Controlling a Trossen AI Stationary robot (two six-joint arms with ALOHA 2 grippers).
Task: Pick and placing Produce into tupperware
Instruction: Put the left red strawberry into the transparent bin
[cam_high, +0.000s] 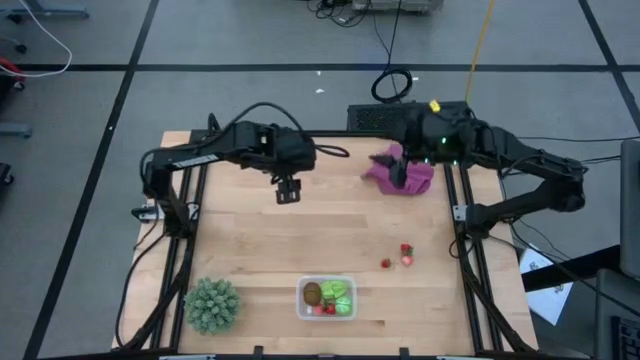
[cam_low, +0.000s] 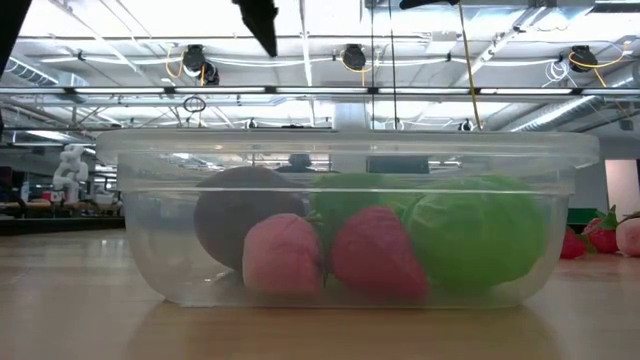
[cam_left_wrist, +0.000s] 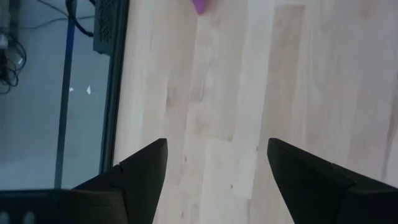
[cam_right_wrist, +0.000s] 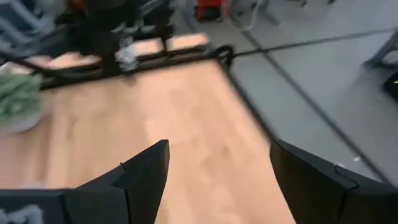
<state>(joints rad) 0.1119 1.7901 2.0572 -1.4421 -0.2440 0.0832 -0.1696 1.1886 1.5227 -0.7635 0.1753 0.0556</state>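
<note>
The clear tupperware (cam_high: 326, 298) stands near the table's near edge. In the low view the tupperware (cam_low: 350, 290) holds a brown kiwi piece (cam_low: 232, 210), light-green pieces (cam_low: 470, 230) and two strawberry pieces (cam_low: 375, 255). Three more red strawberries (cam_high: 404, 255) lie on the bare wood to its right, also seen as strawberries (cam_low: 603, 235) in the low view. My left gripper (cam_high: 288, 194) (cam_left_wrist: 217, 149) is open above the far-middle of the table. My right gripper (cam_high: 400, 178) (cam_right_wrist: 217, 149) is open over the purple cloth (cam_high: 418, 176) at the far right.
A spiky green plant (cam_high: 212, 304) (cam_right_wrist: 17, 99) stands at the near left corner. The purple cloth (cam_left_wrist: 200, 5) lies by the far edge. Bare wood (cam_high: 330, 235) stretches between the grippers and the tupperware. Black frame rails (cam_high: 468, 270) run along both sides.
</note>
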